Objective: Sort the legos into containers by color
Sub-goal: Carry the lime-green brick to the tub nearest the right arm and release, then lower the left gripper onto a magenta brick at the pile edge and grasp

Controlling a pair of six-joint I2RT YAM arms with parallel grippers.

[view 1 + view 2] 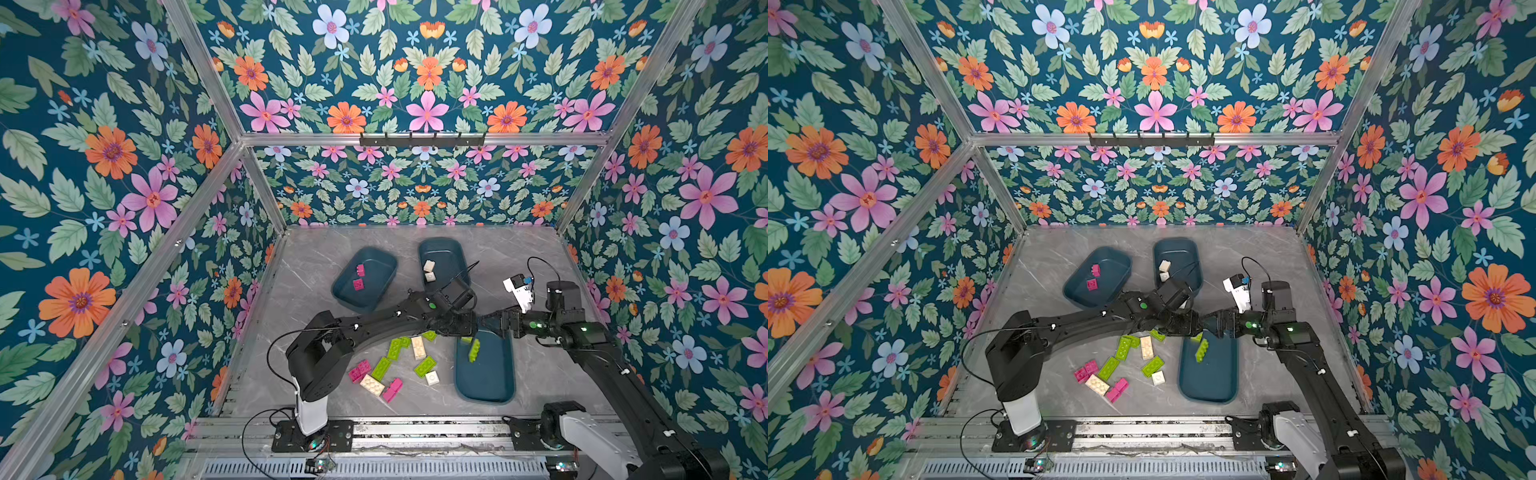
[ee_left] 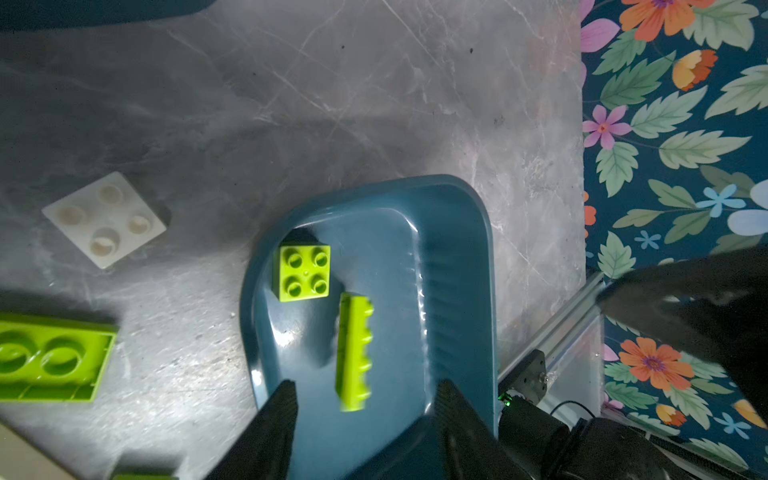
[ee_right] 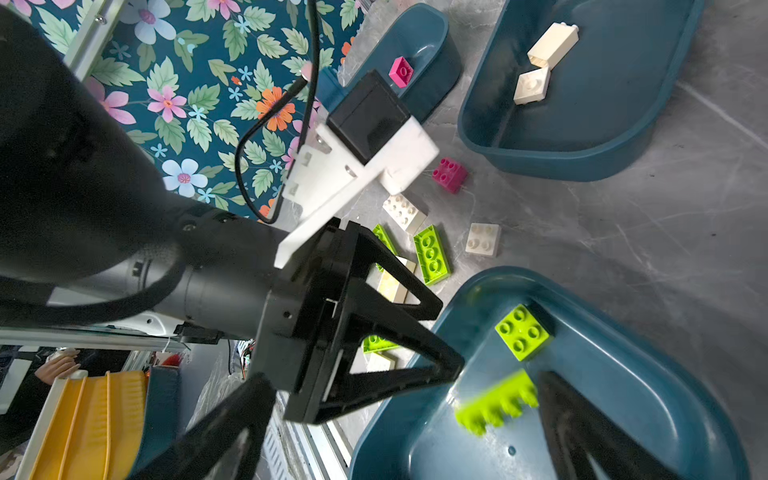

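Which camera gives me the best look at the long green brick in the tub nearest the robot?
The left wrist view: the long green brick shows whole, on its side, studs sideways. In the right wrist view the brick is blurred; in both top views the brick is tiny.

Your left arm (image 1: pixel 374 326) and right arm (image 1: pixel 598 353) are matte black, each on a white housing (image 1: pixel 309 411) and a screwed black plate (image 1: pixel 286 436) atop the front rail (image 1: pixel 428 428). Far from that rail you'll see green wrist lights (image 1: pixel 432 306), white camera brackets (image 1: pixel 519 293), thin black cables (image 1: pixel 540 262) and the left gripper (image 2: pixel 365 382) with its black wedge-shaped fingers (image 2: pixel 276 419).
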